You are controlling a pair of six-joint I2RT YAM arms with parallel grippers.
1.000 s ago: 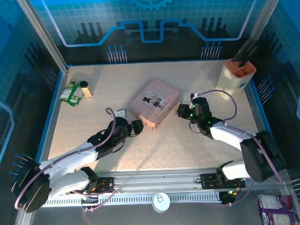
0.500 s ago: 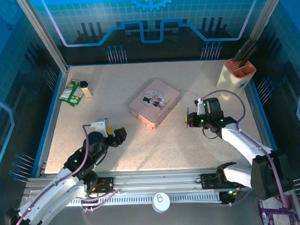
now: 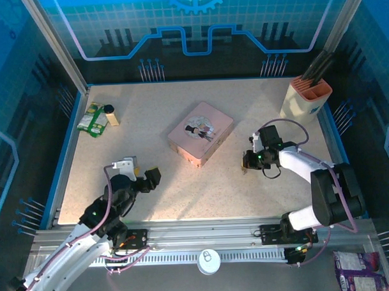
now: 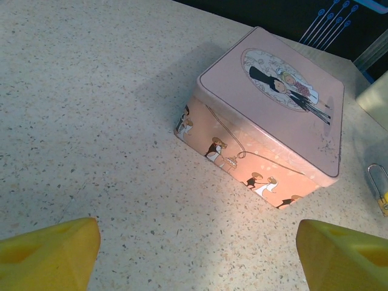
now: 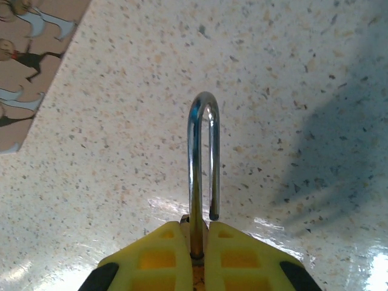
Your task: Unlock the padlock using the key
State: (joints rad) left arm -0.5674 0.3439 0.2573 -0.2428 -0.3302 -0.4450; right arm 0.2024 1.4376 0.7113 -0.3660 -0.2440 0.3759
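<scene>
Far left on the counter (image 3: 149, 115), green snack packets (image 3: 91, 120) lie near the blue edge. The left arm's fingers (image 3: 152, 176) hover well above the near-left part of the counter; the left wrist view shows these yellow fingers (image 4: 48, 254) spread wide with nothing between them, facing the pink tin (image 4: 273, 115). The tin (image 3: 200, 132) sits mid-counter, lid shut. Right of it, apart from its near corner, the padlock (image 4: 381, 188) rests on the counter, pinched by the right arm's fingers (image 3: 249, 159). In the right wrist view, those fingers (image 5: 157, 260) press together on the padlock (image 5: 203, 163) at the foot of its silvery shackle, whose shorter leg ends free. An orange-and-cream holder (image 3: 306, 97) stands far right.
</scene>
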